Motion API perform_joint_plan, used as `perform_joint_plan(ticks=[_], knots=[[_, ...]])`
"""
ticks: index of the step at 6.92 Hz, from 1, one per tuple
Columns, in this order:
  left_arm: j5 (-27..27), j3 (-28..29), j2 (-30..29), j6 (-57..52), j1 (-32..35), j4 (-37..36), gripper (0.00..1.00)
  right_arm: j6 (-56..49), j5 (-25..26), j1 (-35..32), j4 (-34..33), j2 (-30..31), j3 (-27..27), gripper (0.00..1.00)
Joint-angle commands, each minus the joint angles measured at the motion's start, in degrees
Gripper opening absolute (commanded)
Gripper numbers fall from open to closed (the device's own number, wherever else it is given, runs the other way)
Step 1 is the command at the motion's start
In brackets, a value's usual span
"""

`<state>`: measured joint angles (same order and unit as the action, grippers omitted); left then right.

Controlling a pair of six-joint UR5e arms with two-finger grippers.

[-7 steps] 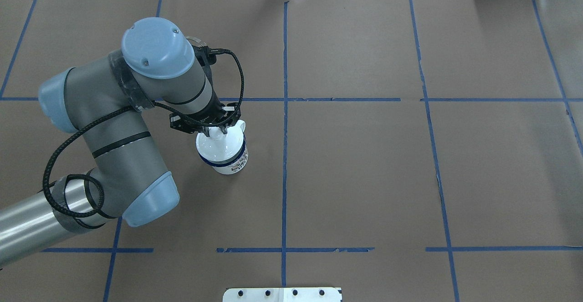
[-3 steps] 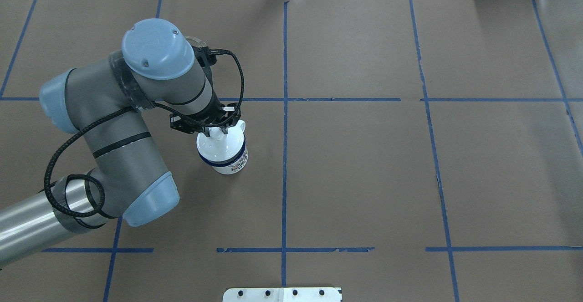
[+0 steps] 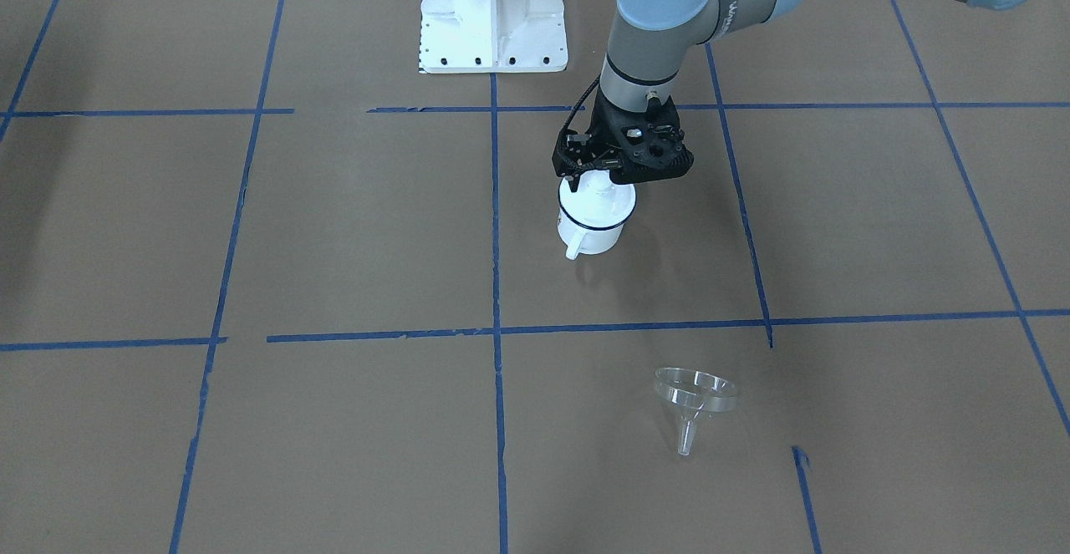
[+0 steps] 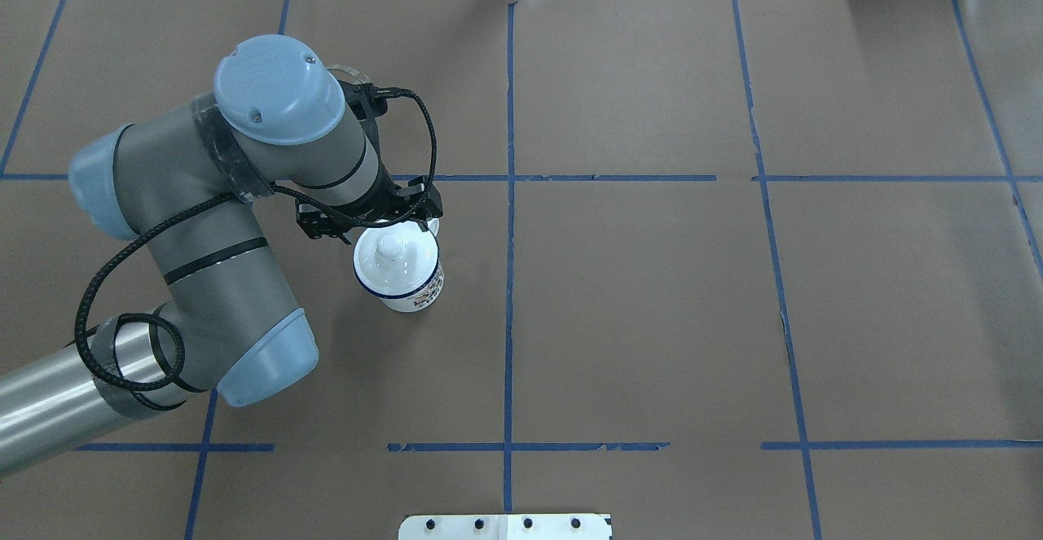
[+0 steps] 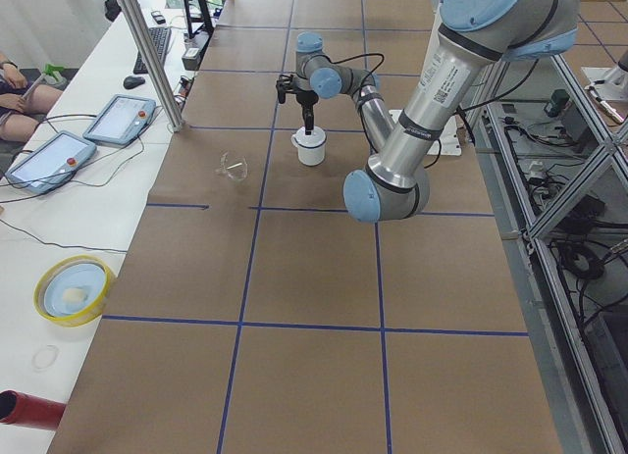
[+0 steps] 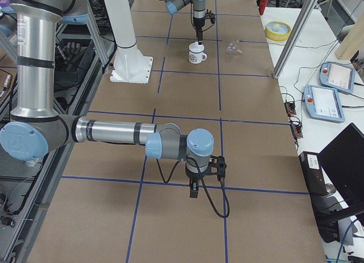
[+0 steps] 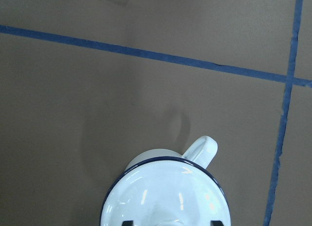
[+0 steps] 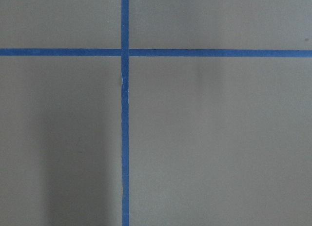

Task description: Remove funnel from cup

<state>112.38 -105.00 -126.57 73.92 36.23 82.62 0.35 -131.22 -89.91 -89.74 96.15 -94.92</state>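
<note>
Resting on the worktop (image 3: 334, 245) at lower right of the front-facing view, well apart from the cup (image 3: 592, 224), the funnel (image 3: 694, 395) likely handles light, stiff and slippery, so grip its cone rim, with the left gripper (image 7: 172, 222) spread wide over the lid (image 4: 391, 261).

Overhead cam sits behind the robot base (image 4: 505, 526), looking forward and down on the table (image 4: 652, 279). Front cam faces back steeply, base at 12 o'clock. Side cams shoot along the table from each end, farther off. Left wrist cam looks straight down, close, cup (image 7: 201, 149) at 6 o'clock. All but the right wrist cam share that cup.
</note>
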Motion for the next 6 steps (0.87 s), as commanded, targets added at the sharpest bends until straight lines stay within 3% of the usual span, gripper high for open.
perform_joint_plan(ticks=[1, 4, 6], knots=[[-0.1, -1.2, 0.2, 0.0, 0.3, 0.0, 1.00, 0.0, 0.0, 0.0, 0.0, 0.0, 0.0, 1.00], [-1.5, -8.7, 4.8, -1.8, 3.9, 0.3, 1.00, 0.0, 0.0, 0.0, 0.0, 0.0, 0.0, 1.00], [-0.4, -10.2, 9.9, -15.6, 15.7, 0.2, 1.00, 0.0, 0.0, 0.0, 0.0, 0.0, 0.0, 1.00]])
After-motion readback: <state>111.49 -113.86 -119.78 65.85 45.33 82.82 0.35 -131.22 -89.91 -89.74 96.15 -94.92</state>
